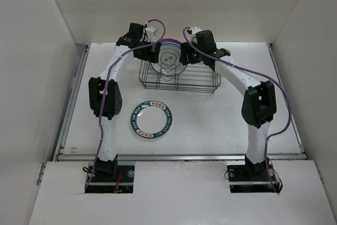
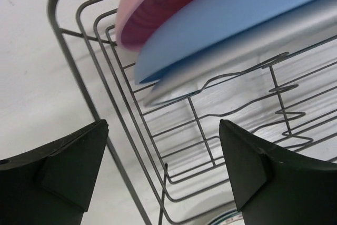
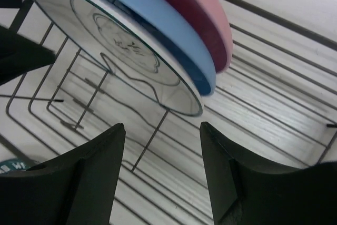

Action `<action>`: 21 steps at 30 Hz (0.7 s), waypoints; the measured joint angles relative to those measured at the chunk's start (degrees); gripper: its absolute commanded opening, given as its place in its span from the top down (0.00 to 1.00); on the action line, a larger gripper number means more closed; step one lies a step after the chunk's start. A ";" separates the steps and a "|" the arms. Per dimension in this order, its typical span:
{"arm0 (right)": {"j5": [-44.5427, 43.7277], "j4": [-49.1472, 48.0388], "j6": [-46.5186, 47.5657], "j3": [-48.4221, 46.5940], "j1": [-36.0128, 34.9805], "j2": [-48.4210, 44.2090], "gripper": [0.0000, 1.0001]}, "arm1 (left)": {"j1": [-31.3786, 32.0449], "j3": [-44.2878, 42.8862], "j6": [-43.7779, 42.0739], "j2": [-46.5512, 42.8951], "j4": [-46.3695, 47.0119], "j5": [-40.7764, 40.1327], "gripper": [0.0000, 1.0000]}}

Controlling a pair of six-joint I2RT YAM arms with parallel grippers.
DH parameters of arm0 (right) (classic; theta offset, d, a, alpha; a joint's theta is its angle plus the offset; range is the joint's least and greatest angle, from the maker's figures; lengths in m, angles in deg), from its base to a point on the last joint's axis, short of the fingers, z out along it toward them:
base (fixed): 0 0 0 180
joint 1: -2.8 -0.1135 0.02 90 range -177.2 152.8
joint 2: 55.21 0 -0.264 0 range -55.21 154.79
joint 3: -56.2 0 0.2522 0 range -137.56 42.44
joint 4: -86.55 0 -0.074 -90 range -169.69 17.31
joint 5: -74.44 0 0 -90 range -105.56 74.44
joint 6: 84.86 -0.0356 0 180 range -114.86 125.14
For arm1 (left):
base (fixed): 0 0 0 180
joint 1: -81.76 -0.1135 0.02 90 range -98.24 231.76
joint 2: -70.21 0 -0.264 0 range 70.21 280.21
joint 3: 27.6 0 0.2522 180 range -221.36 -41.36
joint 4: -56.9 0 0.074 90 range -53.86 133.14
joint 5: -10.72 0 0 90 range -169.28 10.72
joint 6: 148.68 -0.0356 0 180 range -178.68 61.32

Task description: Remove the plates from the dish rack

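Note:
The black wire dish rack (image 1: 179,80) stands at the back middle of the table. Three plates stand upright in it: the white flower-outline plate (image 1: 168,60) in front, a blue plate (image 3: 152,17) behind it, and a pink plate (image 3: 202,9) at the back. The teal-ringed plate (image 1: 151,118) lies flat on the table in front of the rack. My left gripper (image 1: 152,51) is open and empty above the rack's left end (image 2: 131,114), beside the plates' left edge. My right gripper (image 1: 188,56) is open and empty beside the plates' right edge (image 3: 116,46). The orange sunburst plate is out of view.
White walls enclose the table on the left, back and right. Both arms arch over the table and meet at the rack. The table's raised front edge (image 1: 179,156) runs just ahead of the arm bases.

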 measured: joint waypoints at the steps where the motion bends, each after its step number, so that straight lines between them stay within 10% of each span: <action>1: -0.04 -0.31 0.17 -1.53 0.00 1.51 0.35 | -0.09 0.00 0.76 -0.52 -0.28 -0.44 0.16; 14: -0.59 -0.48 2.47 -9.57 0.70 11.45 0.66 | -4.02 0.02 7.87 -2.58 -6.82 -2.91 0.27; 21: -1.29 -0.72 5.68 -9.68 0.72 11.89 1.00 | -3.67 2.16 8.61 1.36 -7.82 -3.45 0.65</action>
